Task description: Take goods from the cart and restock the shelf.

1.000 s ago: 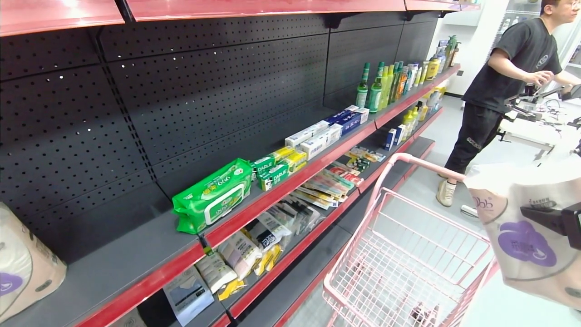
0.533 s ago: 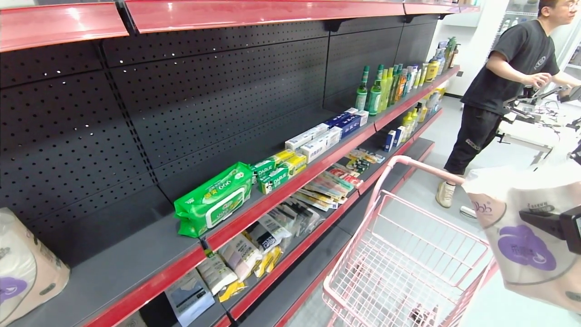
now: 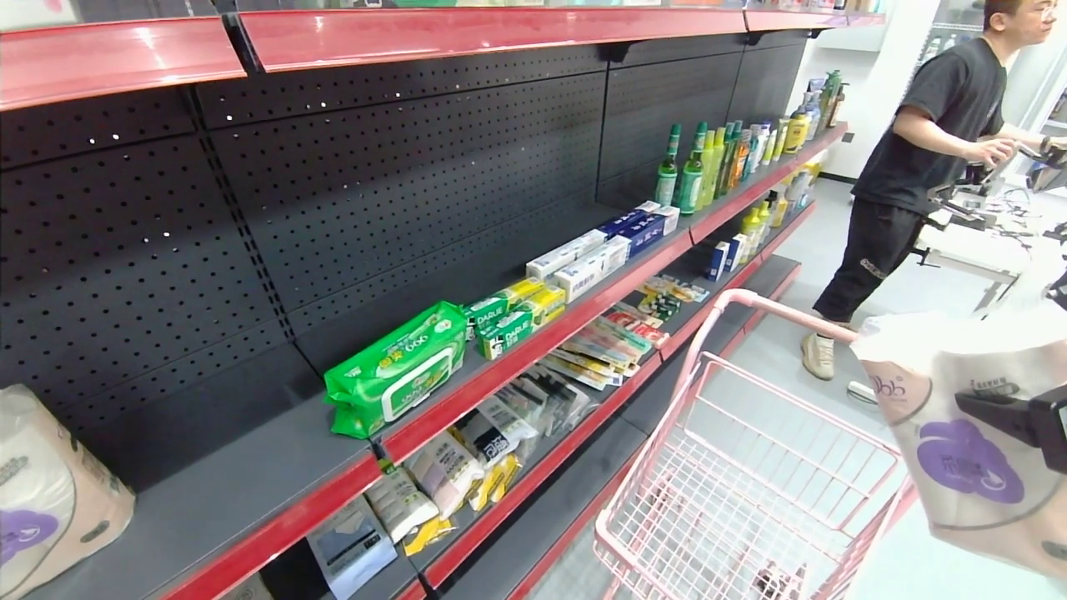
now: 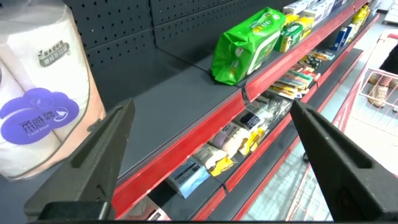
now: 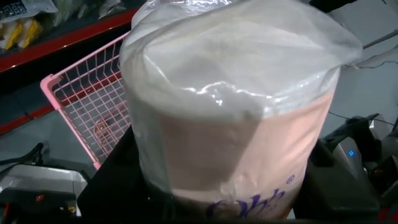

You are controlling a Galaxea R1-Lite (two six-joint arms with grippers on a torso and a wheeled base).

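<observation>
Store aisle, dark pegboard backing. Red-edged shelf (image 3: 542,339) runs away on the robot's left, with lower tiers beneath.

- Pink wire cart (image 3: 783,310) stands on the floor beside the shelf, to the robot's right of it, handle toward the far end of the aisle.
- Right gripper (image 5: 230,193): clamped on a toilet paper pack (image 3: 934,467), with a dark finger on each side of the wrap. Pack hangs in the air at the near right corner of the cart, above its rim, not on the shelf.
- Left gripper (image 4: 212,109): fingers spread wide, nothing between them, in front of the shelf's near end.
- Second toilet paper pack (image 3: 42,492) stands on the shelf at its near left end.
- Farther along the same tier: green wipes pack (image 3: 400,367), well apart from that pack; green-and-yellow toothpaste boxes (image 3: 513,312) just beyond the wipes; green bottles (image 3: 692,171) near the far end.
</observation>
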